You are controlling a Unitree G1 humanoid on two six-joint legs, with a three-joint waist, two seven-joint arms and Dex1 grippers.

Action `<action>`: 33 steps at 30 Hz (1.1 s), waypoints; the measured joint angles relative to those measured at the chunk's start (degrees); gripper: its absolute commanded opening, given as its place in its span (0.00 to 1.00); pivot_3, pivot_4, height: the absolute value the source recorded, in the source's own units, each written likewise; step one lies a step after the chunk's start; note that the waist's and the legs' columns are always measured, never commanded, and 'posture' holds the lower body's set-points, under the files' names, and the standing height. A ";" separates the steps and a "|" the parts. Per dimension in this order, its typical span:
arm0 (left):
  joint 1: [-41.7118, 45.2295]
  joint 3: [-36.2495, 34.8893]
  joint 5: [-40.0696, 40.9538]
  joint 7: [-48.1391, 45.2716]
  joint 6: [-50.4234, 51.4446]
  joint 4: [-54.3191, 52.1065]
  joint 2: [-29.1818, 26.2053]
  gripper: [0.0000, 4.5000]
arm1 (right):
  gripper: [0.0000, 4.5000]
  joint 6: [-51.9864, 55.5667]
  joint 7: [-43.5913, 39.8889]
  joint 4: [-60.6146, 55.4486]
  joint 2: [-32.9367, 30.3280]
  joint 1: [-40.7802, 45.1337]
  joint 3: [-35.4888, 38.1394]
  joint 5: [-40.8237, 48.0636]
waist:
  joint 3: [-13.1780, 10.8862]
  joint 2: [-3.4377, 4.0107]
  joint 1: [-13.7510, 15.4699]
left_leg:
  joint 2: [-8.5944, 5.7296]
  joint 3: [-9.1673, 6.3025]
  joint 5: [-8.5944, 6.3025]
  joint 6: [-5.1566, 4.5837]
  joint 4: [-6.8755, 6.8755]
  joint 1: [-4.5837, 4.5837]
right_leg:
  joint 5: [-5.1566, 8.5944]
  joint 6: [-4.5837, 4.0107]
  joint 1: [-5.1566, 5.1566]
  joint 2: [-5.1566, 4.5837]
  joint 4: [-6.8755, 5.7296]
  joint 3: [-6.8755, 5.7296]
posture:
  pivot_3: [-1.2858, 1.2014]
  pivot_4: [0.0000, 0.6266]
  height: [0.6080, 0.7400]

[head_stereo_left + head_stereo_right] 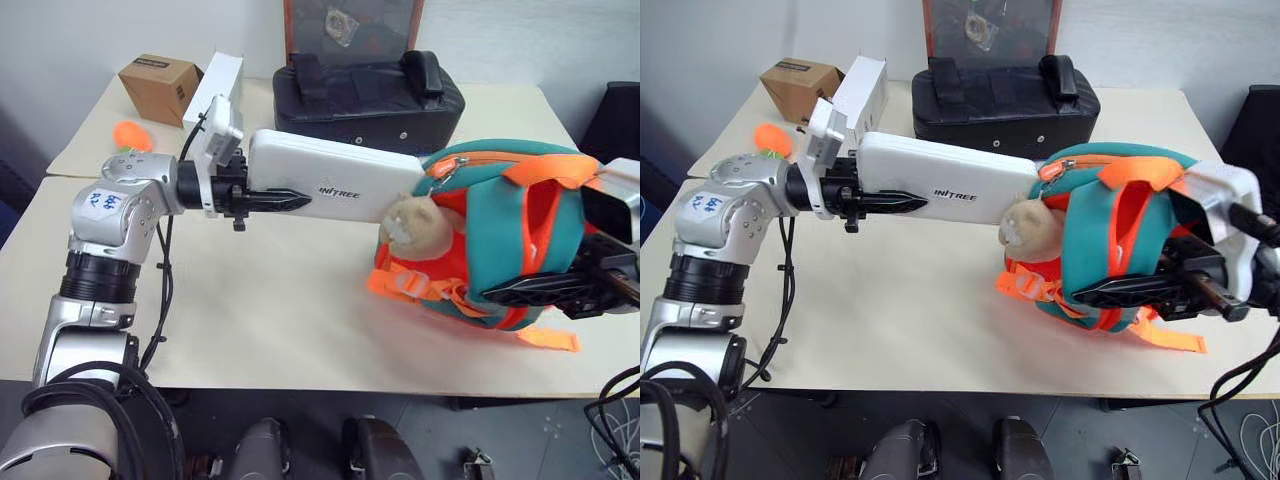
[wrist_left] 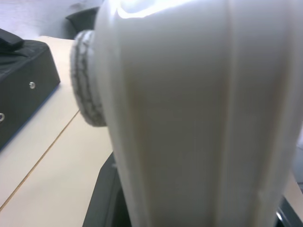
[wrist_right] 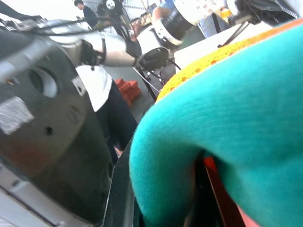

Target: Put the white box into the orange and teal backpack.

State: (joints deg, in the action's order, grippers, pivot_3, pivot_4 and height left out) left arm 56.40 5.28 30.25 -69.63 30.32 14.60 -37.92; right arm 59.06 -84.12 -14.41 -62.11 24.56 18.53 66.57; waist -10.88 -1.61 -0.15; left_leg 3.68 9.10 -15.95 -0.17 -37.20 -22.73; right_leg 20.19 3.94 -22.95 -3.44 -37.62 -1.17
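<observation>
Tabletop: the pale beige tabletop (image 1: 300,310) lay under both hands and carried the backpack.
Backpack: the small orange fabric backpack with teal trim and orange webbing straps (image 1: 500,240) rested on the tabletop, directly ahead of the left hand's fingertips and pinned at its near side by the right hand; a tan plush animal (image 1: 415,225) hung on the face turned toward the left hand.
Black case: a black padded case (image 1: 370,100) sat beyond the left hand, apart from it.
White box: the flat white rounded-corner plastic case with small dark lettering on its lid (image 1: 335,185) was held level above the tabletop, its far end touching or just inside the backpack's teal rim, above the plush animal; most of its length was outside the bag.
Left hand: the left hand (image 1: 290,202) was clamped on the box's near end, one black finger lying along the lid beside the lettering.
Right hand: the right hand (image 1: 530,292) was closed tight on the teal and orange fabric, seemingly holding the mouth up.
Step in hand: feeding the box into the opening, judged about half done.
Doing it well: keep the box level and aimed above the plush animal, push along its long axis, keep the rim lifted, and release only once the box is well inside; a snag on the rim could shove the bag away.
</observation>
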 measured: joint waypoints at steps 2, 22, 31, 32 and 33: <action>1.09 0.09 -1.26 -1.44 -0.98 0.80 0.15 0.30 | 0.01 -0.01 0.12 -0.15 0.00 -0.51 0.03 0.06 | 0.00 0.00 -0.09 | 0.00 0.03 0.00 -0.01 -0.09 -0.25 | 0.00 0.01 -0.29 0.00 -0.08 0.01 | 0.52 0.24 1.00; 10.96 -2.51 -6.66 -5.13 -5.76 12.34 8.87 0.30 | 0.01 -1.60 2.42 -3.85 0.10 -5.10 -0.11 -0.15 | -0.01 -0.01 -0.20 | 0.03 0.06 -0.12 -0.30 -0.81 -0.69 | -0.15 0.27 -0.56 -0.01 -0.39 0.03 | 0.52 0.24 1.00; 5.39 -1.87 -7.34 -5.67 -5.41 7.44 8.38 0.30 | 0.01 -1.50 5.11 -3.31 0.92 -3.47 -0.66 -0.05 | -0.01 -0.01 -0.09 | 0.02 0.05 -0.08 -0.31 -0.96 -0.67 | -0.15 0.27 -0.54 -0.03 -0.56 0.05 | 0.52 0.24 1.00; 5.57 -1.77 -7.69 -6.16 -5.75 7.57 7.93 0.30 | 0.01 -1.52 5.18 -3.28 0.93 -3.42 -0.79 -0.09 | -0.01 -0.01 -0.08 | 0.02 0.05 -0.08 -0.31 -0.96 -0.67 | -0.15 0.27 -0.54 -0.03 -0.56 0.05 | 0.52 0.24 1.00; 5.83 -1.73 -8.02 -6.70 -6.07 7.69 7.47 0.30 | 0.01 -1.54 5.23 -3.24 0.94 -3.42 -0.87 -0.15 | -0.01 -0.01 -0.08 | 0.02 0.05 -0.08 -0.30 -0.94 -0.67 | -0.15 0.27 -0.54 -0.03 -0.55 0.04 | 0.52 0.24 1.00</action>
State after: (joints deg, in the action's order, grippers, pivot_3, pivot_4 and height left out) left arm 62.22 3.55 22.23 -76.32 24.25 22.28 -30.46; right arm 57.53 -78.90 -17.65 -61.17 21.14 17.66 66.42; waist -10.89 -1.62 -0.22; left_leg 3.70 9.15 -16.03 -0.48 -38.14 -23.40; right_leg 20.04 4.21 -23.49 -3.46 -38.17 -1.13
